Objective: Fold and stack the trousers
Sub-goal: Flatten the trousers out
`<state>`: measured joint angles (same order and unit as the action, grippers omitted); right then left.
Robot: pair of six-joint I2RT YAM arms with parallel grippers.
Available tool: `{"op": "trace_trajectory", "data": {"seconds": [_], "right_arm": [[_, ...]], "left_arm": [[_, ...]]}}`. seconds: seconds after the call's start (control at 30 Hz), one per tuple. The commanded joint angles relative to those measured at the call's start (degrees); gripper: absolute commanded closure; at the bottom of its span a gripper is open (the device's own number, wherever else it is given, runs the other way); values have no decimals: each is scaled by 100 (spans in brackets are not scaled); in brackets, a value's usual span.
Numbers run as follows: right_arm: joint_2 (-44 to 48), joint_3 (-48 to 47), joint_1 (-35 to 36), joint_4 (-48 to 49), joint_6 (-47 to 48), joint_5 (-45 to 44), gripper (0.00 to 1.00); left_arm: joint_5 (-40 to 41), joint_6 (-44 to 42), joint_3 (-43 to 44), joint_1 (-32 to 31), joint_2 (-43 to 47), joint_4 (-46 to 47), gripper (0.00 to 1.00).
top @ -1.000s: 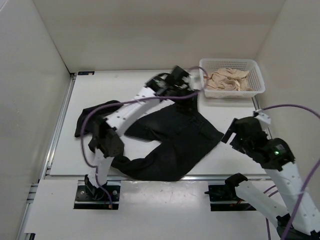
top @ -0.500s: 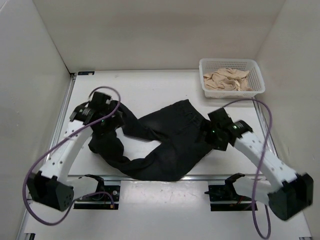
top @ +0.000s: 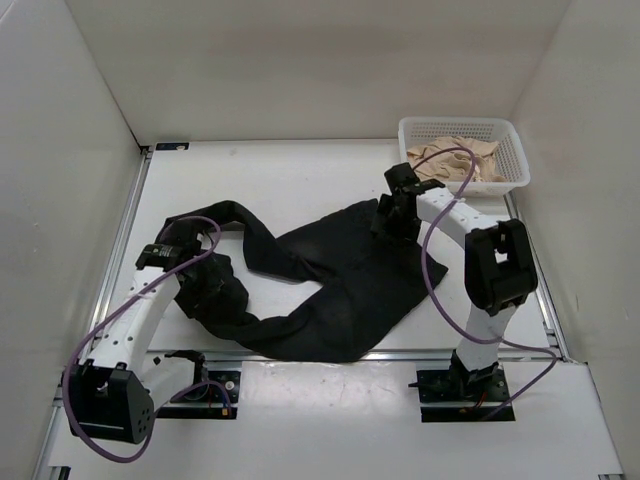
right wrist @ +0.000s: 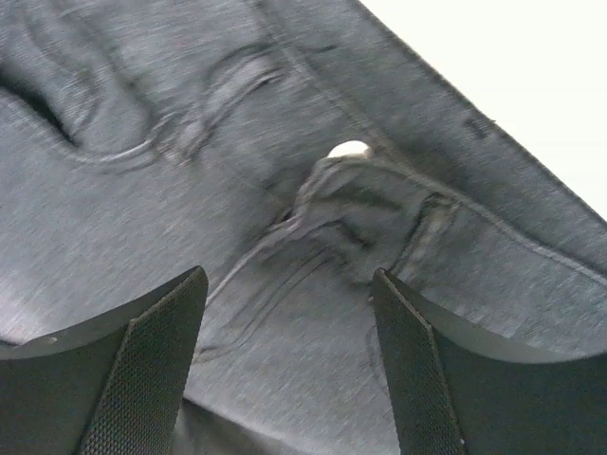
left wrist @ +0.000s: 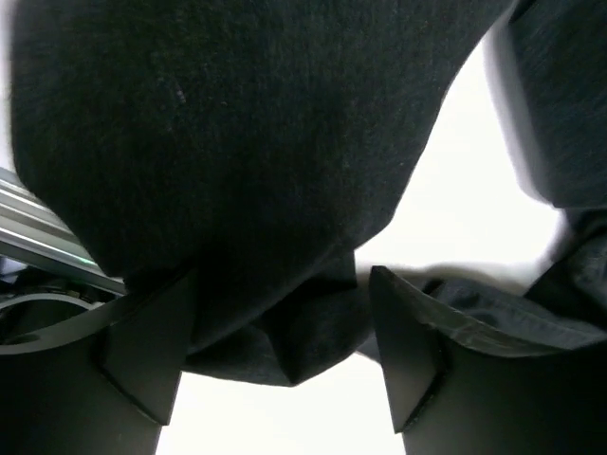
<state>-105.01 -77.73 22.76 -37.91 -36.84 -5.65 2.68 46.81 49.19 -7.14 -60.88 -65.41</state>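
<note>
left gripper (left wrist: pixel 283 280) jaws apart over trousers (top: pixel 345 285); right gripper (right wrist: pixel 289 277) jaws apart at waistband.

left fingers (left wrist: pixel 142 355) apart, right fingers (right wrist: pixel 142 374) apart

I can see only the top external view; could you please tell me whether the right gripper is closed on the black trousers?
Observer: No. In the right wrist view the right gripper is open over the long black soft-fabric trousers, with a puckered seam fold lying between its fingers.
Operator: Thank you. And how does the left gripper stand?
Observer: The left wrist view shows the left gripper open too, with a bunched fold of black cloth sitting between its fingers.
</note>
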Motion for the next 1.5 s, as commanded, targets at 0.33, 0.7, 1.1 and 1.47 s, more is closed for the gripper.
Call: {"op": "trace_trajectory", "data": {"seconds": [0.33,0.7,1.1,1.47], "right_arm": [[3803,3219,-1176,29,-16,449,4],[3173,4205,-1564,1347,-218,1488,25],[1817,1914,-1740,1305,151,1471,100],[3872,608,-1898,-480,301,74,100]], "left_arm": [[-514,128,46,63,-205,564,87],[224,-162,1277,116,-1003,511,90],[172,-707,4943,221,-3207,258,90],[84,-1270,8206,221,-3739,-701,90]]}}
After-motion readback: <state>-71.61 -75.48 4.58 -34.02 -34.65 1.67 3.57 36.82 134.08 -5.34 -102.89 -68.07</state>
